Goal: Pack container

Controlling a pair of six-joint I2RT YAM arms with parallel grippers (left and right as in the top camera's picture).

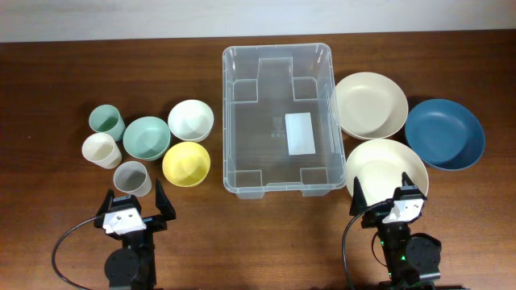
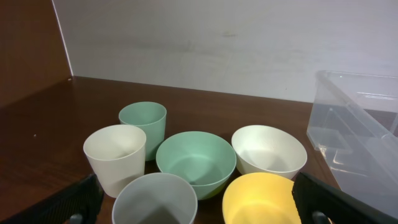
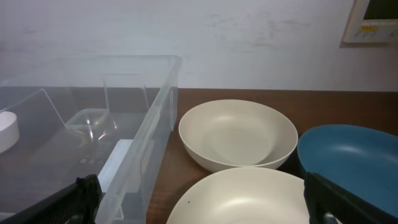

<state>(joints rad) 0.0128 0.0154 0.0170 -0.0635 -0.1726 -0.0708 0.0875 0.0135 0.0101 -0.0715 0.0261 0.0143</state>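
Observation:
The clear plastic container [image 1: 278, 118] stands empty in the middle of the table, a white label on its bottom; it also shows in the left wrist view [image 2: 357, 134] and the right wrist view [image 3: 93, 149]. My left gripper [image 1: 135, 208] is open and empty, just in front of a grey cup [image 1: 131, 178] and a yellow bowl [image 1: 186, 163]. My right gripper [image 1: 389, 196] is open and empty, over the near edge of a cream bowl [image 1: 380, 165]. In the left wrist view my fingers [image 2: 196, 202] flank the grey cup [image 2: 155, 200] and yellow bowl [image 2: 261, 199].
Left of the container stand a green cup [image 1: 106, 122], a cream cup [image 1: 101, 150], a green bowl [image 1: 146, 138] and a white bowl [image 1: 191, 120]. Right of it lie a second cream bowl [image 1: 370, 104] and a dark blue bowl [image 1: 444, 133].

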